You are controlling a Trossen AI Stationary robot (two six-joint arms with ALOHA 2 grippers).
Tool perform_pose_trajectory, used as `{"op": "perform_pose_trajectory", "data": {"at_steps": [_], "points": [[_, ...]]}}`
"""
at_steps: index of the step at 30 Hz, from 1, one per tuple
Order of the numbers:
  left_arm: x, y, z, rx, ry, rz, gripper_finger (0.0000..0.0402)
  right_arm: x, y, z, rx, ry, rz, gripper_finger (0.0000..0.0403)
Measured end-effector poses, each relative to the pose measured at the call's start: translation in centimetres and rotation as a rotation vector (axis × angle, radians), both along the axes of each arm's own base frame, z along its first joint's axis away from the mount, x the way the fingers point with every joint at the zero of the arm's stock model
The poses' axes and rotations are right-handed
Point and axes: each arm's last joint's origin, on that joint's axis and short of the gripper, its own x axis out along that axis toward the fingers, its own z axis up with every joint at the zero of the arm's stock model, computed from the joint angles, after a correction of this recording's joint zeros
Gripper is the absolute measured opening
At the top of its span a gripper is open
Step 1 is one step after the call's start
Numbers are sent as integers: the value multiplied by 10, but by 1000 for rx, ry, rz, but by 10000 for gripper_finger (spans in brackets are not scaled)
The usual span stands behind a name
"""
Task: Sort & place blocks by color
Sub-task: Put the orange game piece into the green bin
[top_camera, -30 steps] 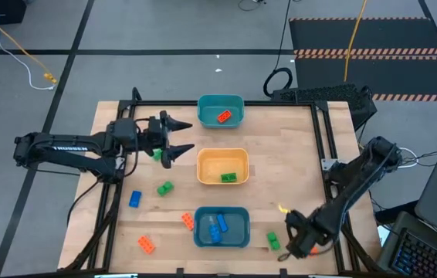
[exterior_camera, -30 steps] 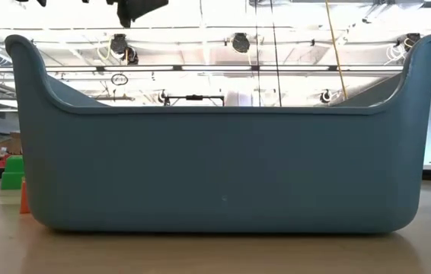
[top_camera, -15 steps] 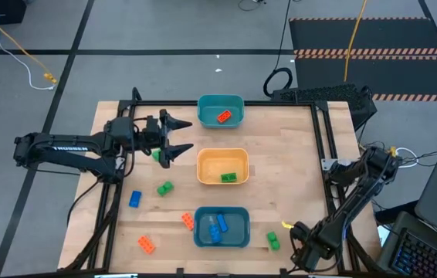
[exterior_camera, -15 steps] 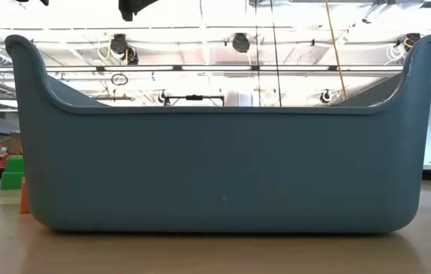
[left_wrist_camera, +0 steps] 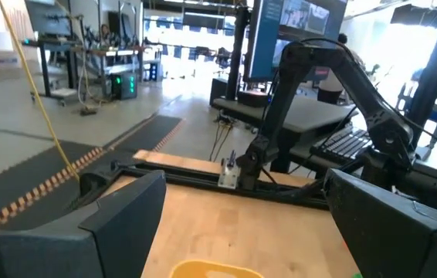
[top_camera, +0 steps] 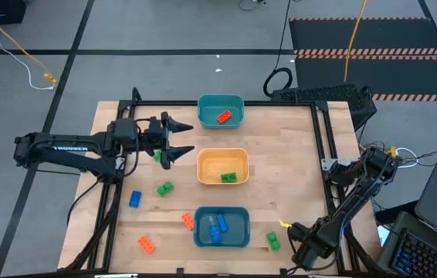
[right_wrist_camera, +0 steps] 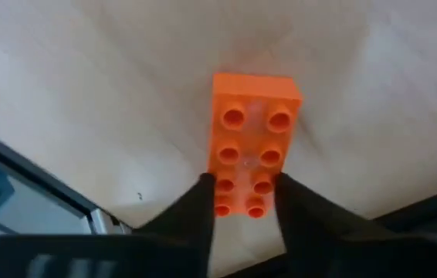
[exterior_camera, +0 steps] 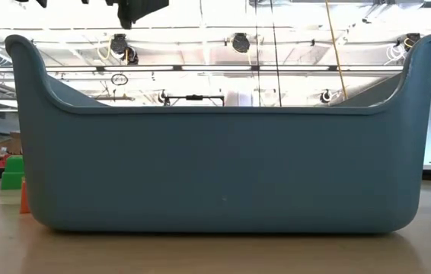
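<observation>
Right tool (top_camera: 299, 251) sits low at the near right corner of the table (top_camera: 288, 162), just right of a green block (top_camera: 272, 242). In the right wrist view its fingers (right_wrist_camera: 195, 208) are closed on one end of an orange eight-stud block (right_wrist_camera: 251, 147), studs facing the camera, wood surface behind it.

Left tool (top_camera: 178, 139) hovers over the left half of the table, pointing toward the yellow-orange bin (top_camera: 222, 166). Its fingers (left_wrist_camera: 118, 208) stand wide apart with nothing between them; the bin rim shows just ahead in the left wrist view.

Bins in a column down the table centre:
- far teal bin (top_camera: 221, 111): one orange block (top_camera: 224, 116)
- yellow-orange bin: one green block (top_camera: 228, 177)
- near teal bin (top_camera: 221, 227): blue blocks (top_camera: 217, 227)

Loose blocks on the table: a green block (top_camera: 164, 188) and a blue block (top_camera: 135, 199) on the left side, an orange block (top_camera: 188, 221) just beside the near teal bin, another orange block (top_camera: 146, 244) near the front left edge. A green block (top_camera: 157, 154) lies under the left tool.

Low view: near teal bin wall (exterior_camera: 215, 167) fills the frame.
</observation>
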Motion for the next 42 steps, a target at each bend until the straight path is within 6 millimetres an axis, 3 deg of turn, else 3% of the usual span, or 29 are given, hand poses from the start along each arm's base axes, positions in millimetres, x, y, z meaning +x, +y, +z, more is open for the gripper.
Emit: {"op": "perform_pose_trajectory", "data": {"at_steps": [4,7,15,21,30,42], "points": [[3,-3,-3,-19,17,-13,356,9,-8,0,1,-1,36,20],[3,-5,-3,-22,15,-25,356,13,-17,1,-20,16,43,11],[4,-9,-6,-17,46,-44,356,16,-27,5,-48,13,19,60],[4,-9,-5,-16,43,-18,356,15,-37,6,-179,-15,29,86],[4,-9,-5,6,41,-16,356,10,-48,10,-238,73,36,116],[4,-9,-6,7,48,-15,356,7,-50,27,-202,19,-92,231]]}}
